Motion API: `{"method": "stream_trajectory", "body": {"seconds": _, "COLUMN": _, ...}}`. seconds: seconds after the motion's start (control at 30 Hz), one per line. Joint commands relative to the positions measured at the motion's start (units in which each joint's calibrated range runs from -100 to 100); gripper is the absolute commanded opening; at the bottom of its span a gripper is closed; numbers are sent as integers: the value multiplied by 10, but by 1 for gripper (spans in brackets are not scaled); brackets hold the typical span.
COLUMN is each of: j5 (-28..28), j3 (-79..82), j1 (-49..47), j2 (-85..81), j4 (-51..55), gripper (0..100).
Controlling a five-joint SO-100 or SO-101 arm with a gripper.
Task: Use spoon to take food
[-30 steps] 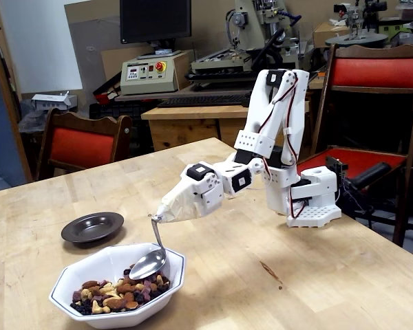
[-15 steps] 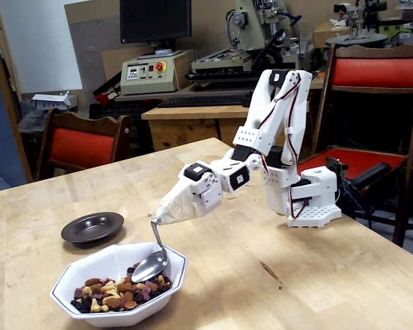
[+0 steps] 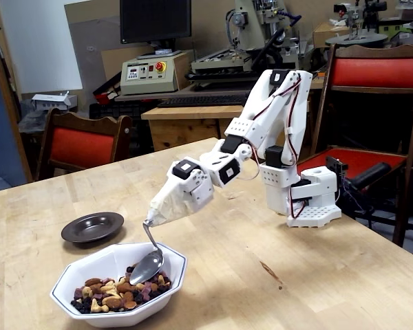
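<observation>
Nearest the camera in the fixed view sits a white octagonal bowl [image 3: 89,289] on the wooden counter [image 3: 275,275], holding the food [image 3: 117,292], a loose heap of brown nuts, pale cashews and dark dried fruit gathered toward the bowl's near side. The spoon [image 3: 147,265] dips into it from above, its shiny oval bowl resting on or just above the top of the heap at the far right edge of the pile, tilted so the lip points down into the mix, which looks like the start of a scooping stroke. Its thin bent handle rises up and left to the claw [image 3: 151,221], which is wrapped in beige tape (the fingers are hidden under that wrapping, so I cannot tell whether they are pressed together on the handle or whether the tape alone fixes it). The tape probably keeps the slim handle from twisting under load. Just behind the bowl and to the left lies a small dark saucer [image 3: 92,227], empty, plausibly the place for the scooped food. Further back the white arm folds up to its base near the counter's far right edge, with red chairs [image 3: 79,146] and workshop machines beyond.
</observation>
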Motion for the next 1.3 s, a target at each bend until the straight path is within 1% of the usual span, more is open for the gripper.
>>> {"method": "stream_trajectory", "body": {"seconds": 0.0, "j5": -2, "j3": -38, "j1": -2, "j2": -12, "j4": 50, "gripper": 4}}
{"method": "stream_trajectory", "body": {"seconds": 0.27, "j5": -1, "j3": -54, "j1": -3, "j2": -13, "j4": 103, "gripper": 4}}
{"method": "stream_trajectory", "body": {"seconds": 0.63, "j5": -1, "j3": -155, "j1": -3, "j2": -14, "j4": 246, "gripper": 4}}
{"method": "stream_trajectory", "body": {"seconds": 0.8, "j5": -1, "j3": -175, "j1": -3, "j2": -14, "j4": 282, "gripper": 4}}
{"method": "stream_trajectory", "body": {"seconds": 0.97, "j5": -1, "j3": -175, "j1": -3, "j2": -14, "j4": 272, "gripper": 4}}
{"method": "stream_trajectory", "body": {"seconds": 1.27, "j5": -1, "j3": -174, "j1": -2, "j2": -5, "j4": 215, "gripper": 4}}
